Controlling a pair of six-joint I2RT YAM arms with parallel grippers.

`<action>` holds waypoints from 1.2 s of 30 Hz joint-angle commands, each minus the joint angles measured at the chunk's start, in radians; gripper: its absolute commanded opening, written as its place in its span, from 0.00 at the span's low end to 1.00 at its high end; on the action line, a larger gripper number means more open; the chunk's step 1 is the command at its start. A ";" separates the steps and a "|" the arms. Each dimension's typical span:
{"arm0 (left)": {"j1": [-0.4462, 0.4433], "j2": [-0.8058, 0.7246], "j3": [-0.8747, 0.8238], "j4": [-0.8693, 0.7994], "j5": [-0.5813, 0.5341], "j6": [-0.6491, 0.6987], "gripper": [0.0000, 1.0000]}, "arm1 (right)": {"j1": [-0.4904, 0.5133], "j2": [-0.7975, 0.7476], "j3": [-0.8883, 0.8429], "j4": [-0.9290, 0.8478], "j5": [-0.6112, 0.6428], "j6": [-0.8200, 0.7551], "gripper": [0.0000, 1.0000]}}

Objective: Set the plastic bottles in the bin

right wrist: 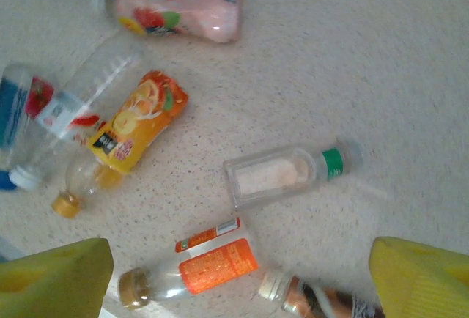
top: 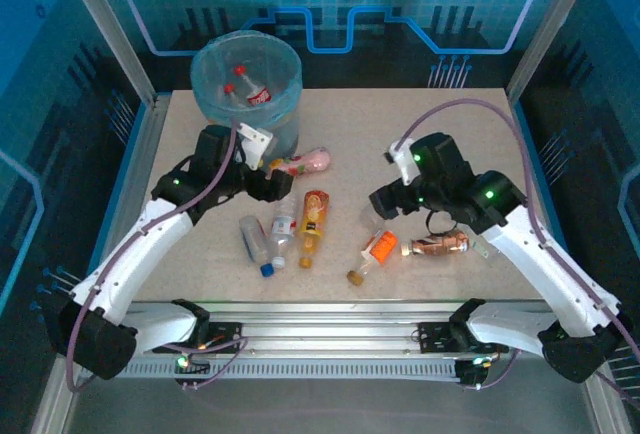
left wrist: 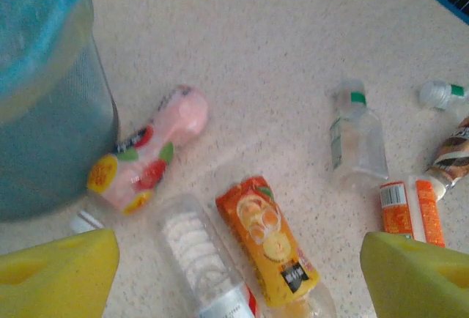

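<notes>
Eight plastic bottles lay on their sides across the near middle of the table (top: 400, 119), and at least two more with red caps (top: 255, 94) sat inside the bin (top: 205, 99). The bin stood upright in the far left corner, close to the left and back edges. A pink bottle (top: 300, 163) lay just beside its base. Nearer the front were an orange juice bottle (top: 314, 216), a clear ribbed bottle (top: 283, 232) and a blue-capped bottle (top: 254, 242), packed side by side. To their right an orange-labelled bottle (top: 375, 252) and a brown bottle (top: 438, 246) lay near the front edge. A green-capped bottle (right wrist: 282, 174) lay right beside the orange-labelled one.

The left claw (top: 268, 176) hung between the bin and the packed group, its yellow pads (left wrist: 58, 274) spread wide with nothing between them. The right claw (top: 385, 204) hovered over the right-hand bottles, its pads (right wrist: 421, 281) also spread wide and gripping nothing.

Open table stretched from the bin across to the far right corner.
</notes>
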 commanded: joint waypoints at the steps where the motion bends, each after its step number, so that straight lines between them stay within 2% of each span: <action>1: -0.005 -0.064 -0.051 0.019 -0.064 -0.071 0.87 | 0.061 0.026 -0.036 0.185 -0.070 -0.335 0.95; 4: -0.005 -0.092 -0.088 0.019 -0.093 -0.097 0.88 | 0.102 0.096 -0.038 0.223 -0.178 -0.593 0.98; 7: -0.003 -0.114 -0.115 0.010 -0.136 -0.110 0.89 | 0.167 0.193 -0.026 0.213 -0.186 -0.853 1.00; 12: 0.000 -0.154 -0.141 -0.020 -0.210 -0.129 0.89 | 0.172 0.390 0.057 0.161 -0.239 -1.091 1.00; 15: 0.002 -0.188 -0.175 -0.024 -0.215 -0.132 0.89 | 0.164 0.505 0.112 0.135 -0.219 -1.214 0.99; 21: 0.018 -0.228 -0.232 -0.015 -0.226 -0.135 0.92 | 0.125 0.681 0.174 0.193 -0.217 -1.337 0.98; 28: 0.068 -0.201 -0.252 0.015 -0.212 -0.149 0.92 | 0.134 0.840 0.236 0.241 -0.257 -1.376 0.95; 36: 0.105 -0.158 -0.220 0.016 -0.175 -0.162 0.91 | 0.124 0.974 0.325 0.161 -0.273 -1.418 0.89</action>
